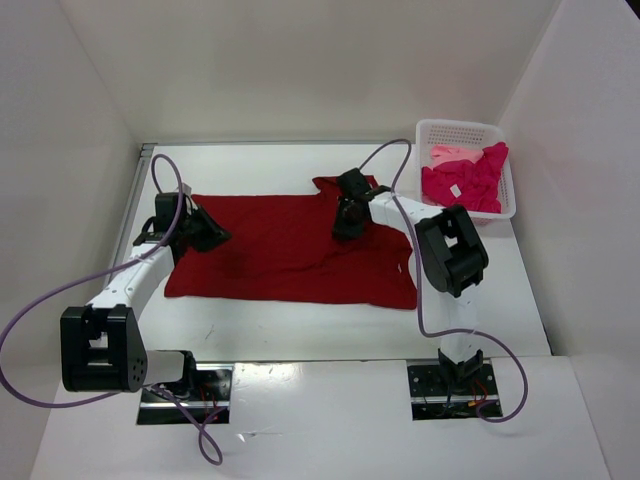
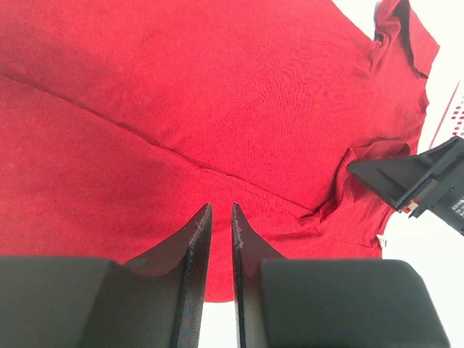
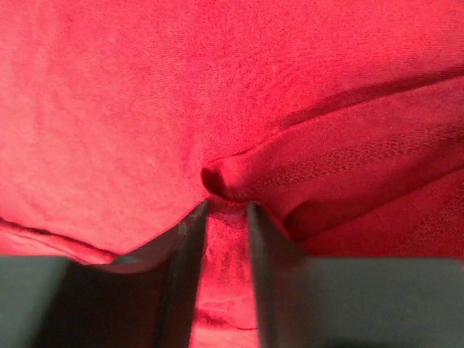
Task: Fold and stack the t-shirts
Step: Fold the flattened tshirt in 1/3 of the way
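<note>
Top external view: the dark red t-shirt (image 1: 270, 255) lies flat, its fold seemingly just starting; the left gripper (image 2: 217, 212) is shut above the cloth and the right gripper (image 3: 226, 209) is narrowly parted on it, grip unclear, so I think firm pinches come next.

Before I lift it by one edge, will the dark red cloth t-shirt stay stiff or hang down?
Probably floppy: the dark red cloth t-shirt lies flat with soft creases, and it puckers into a fold at the right hand. A push would likely bunch it, not slide it whole.
</note>
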Tool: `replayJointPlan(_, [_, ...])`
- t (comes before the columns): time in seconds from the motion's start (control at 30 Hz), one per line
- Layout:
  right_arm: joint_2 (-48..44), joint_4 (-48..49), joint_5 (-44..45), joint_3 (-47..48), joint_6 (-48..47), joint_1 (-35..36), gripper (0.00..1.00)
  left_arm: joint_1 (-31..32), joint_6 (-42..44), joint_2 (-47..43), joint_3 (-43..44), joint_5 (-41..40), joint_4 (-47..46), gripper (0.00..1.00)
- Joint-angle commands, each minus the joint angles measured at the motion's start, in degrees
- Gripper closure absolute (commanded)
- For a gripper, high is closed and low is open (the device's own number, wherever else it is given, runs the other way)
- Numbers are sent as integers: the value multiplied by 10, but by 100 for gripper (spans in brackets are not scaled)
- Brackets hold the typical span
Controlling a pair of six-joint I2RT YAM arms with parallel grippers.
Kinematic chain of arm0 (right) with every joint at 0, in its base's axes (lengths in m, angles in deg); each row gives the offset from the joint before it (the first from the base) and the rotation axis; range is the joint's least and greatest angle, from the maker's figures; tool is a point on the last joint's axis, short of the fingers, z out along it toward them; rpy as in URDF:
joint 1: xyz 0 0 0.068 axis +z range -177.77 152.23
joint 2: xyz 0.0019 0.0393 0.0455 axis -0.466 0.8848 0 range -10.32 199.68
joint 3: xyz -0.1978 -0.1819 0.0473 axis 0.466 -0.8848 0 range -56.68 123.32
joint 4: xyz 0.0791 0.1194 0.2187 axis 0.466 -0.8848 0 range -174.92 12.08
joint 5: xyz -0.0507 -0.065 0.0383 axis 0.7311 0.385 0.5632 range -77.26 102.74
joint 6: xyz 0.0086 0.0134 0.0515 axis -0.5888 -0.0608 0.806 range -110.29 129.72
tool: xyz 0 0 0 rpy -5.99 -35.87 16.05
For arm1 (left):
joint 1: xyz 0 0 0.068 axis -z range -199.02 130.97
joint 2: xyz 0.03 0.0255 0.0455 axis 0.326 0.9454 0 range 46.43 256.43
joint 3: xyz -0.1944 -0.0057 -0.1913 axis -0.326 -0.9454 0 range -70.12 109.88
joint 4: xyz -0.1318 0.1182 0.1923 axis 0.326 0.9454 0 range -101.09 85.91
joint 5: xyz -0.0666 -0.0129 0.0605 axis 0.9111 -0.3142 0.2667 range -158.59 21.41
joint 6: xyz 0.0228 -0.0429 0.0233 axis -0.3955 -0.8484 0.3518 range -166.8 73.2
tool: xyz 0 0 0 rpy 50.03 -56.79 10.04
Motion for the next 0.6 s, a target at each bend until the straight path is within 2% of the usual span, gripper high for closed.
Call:
replayJointPlan(0.0, [13,-10,10,29,-6,10,76,-1,16,0,-3,8,-16,76])
replayJointPlan(0.07, [6,-10,16,35,-5,15,86,-1,16,5,-3,8,-16,76])
replayJointPlan(0.2, [0,-10,21,41,-5,16,96,-1,16,11,2,8,-22,75])
replayJointPlan(0.33, [-6,-1,9,59,-5,16,99,-1,16,17,14,14,-22,75])
replayJointPlan(0.5, [-1,0,-7,76,-10,16,97,-1,16,26,39,2,-16,75])
replayJointPlan(0.53, [0,0,-8,81,-14,16,93,-1,16,27,44,0,-16,73])
replayJointPlan(0.57, [4,0,-17,88,-16,16,84,-1,16,33,55,-4,-16,72])
